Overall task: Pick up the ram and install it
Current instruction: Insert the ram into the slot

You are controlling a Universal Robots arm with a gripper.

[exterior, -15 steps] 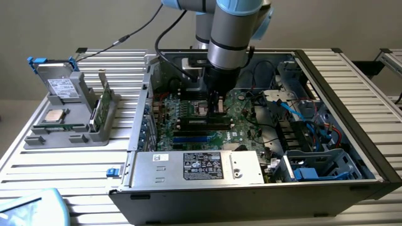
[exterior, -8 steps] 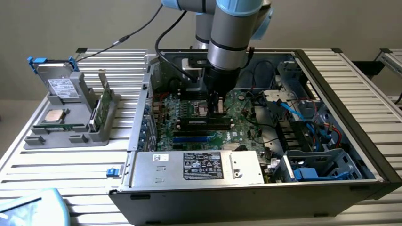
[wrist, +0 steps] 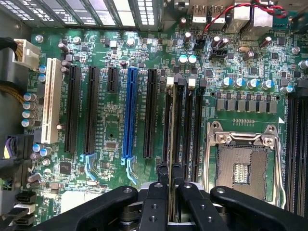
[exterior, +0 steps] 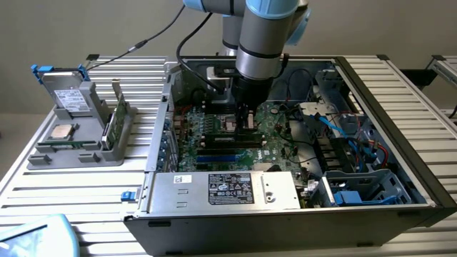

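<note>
My gripper [exterior: 248, 124] hangs inside the open computer case [exterior: 400, 112], low over the green motherboard [exterior: 207, 128]. In the wrist view its two black fingers [wrist: 159, 192] are shut on the ram [wrist: 170, 204]. The ram shows edge-on as a thin strip between them. It stands upright in line with the row of long black memory slots [wrist: 185, 120] beside the empty processor socket [wrist: 243, 166]. Its lower edge lies along the slot nearest the expansion slots; I cannot tell whether it is seated. In the exterior view the memory slots [exterior: 232, 140] lie just below the gripper.
On the exterior view's left, a grey holder [exterior: 71, 152] carries a square silver processor chip [exterior: 63, 131], a green card with a metal bracket [exterior: 114, 120] and a drive [exterior: 69, 97]. The power supply [exterior: 221, 190] fills the case front. Loose cables [exterior: 343, 134] crowd the right.
</note>
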